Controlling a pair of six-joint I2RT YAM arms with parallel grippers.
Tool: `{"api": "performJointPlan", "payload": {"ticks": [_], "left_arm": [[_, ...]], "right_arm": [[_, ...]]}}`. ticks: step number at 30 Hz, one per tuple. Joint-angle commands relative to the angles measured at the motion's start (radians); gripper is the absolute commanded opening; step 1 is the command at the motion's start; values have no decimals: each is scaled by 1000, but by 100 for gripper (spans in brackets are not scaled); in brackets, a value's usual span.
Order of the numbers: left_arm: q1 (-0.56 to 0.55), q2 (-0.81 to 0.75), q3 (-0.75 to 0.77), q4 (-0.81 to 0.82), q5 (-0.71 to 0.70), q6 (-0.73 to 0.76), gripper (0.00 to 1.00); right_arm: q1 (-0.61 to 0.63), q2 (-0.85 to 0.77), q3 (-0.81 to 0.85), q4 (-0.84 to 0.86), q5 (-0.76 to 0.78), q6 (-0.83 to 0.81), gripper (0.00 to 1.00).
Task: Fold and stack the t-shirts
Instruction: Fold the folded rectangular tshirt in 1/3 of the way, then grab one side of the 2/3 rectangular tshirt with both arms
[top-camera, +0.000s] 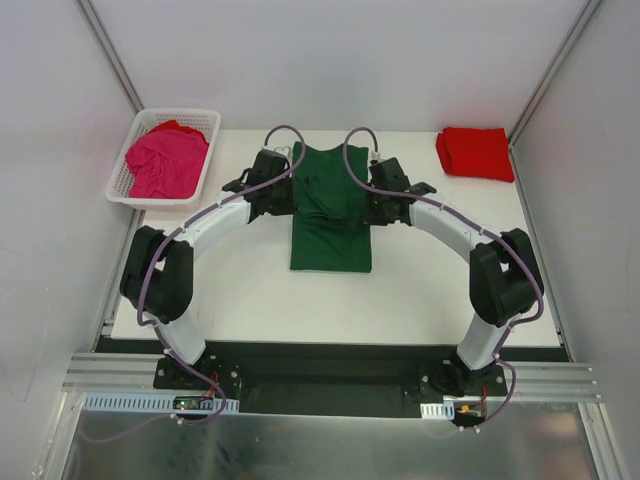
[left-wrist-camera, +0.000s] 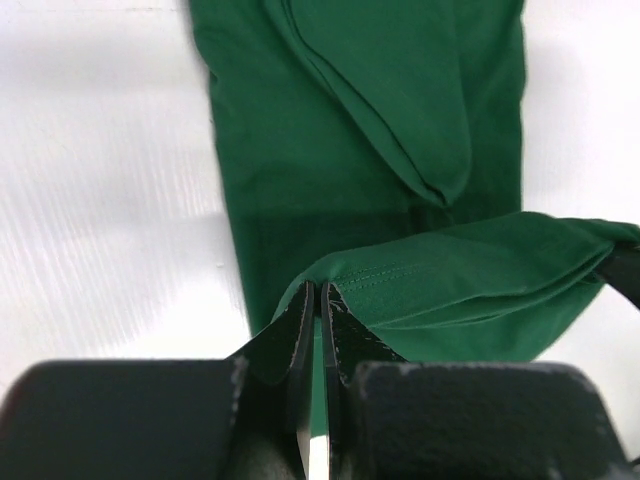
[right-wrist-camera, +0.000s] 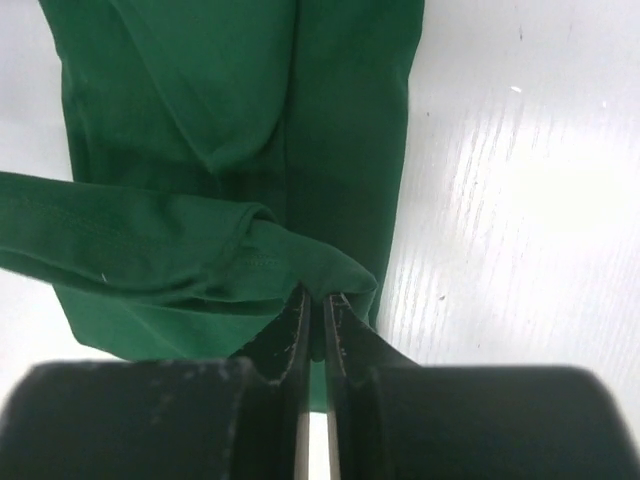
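The right gripper (right-wrist-camera: 312, 315) fills the bottom of the view, its two dark jaws pinched together on a raised fold of the green shirt (right-wrist-camera: 330, 120). From the pinch, a doubled band of the cloth with a stitched hem runs off to the left edge. Beyond it the shirt lies flat in long folds toward the top. The white table (right-wrist-camera: 500, 200) shows glossy at right.
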Motion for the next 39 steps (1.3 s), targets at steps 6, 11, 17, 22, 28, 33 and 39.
{"api": "performJointPlan", "payload": {"ticks": [6,11,17,22,28,33,39], "left_arm": [[44,126,115,40,9,78,15],[61,143,163,40,-43,111,49],[93,98,178,34,-67,154,91],[101,11,149,19,-64,167,93],[88,-95,25,14,102,105,85],[-5,-219,-131,31,95,53,80],[-134,-350,-363,65,-17,-40,82]], "right_arm": [[-85,94,86,78,-105,-55,58],[-124,79,72,83,-99,-83,68],[-151,-24,-2,75,-87,-113,70],[-154,-127,-84,63,-110,-120,70],[-147,-264,-221,60,-174,-95,71],[-121,-349,-327,68,-225,-74,71],[-88,-433,-480,120,-234,-21,72]]}}
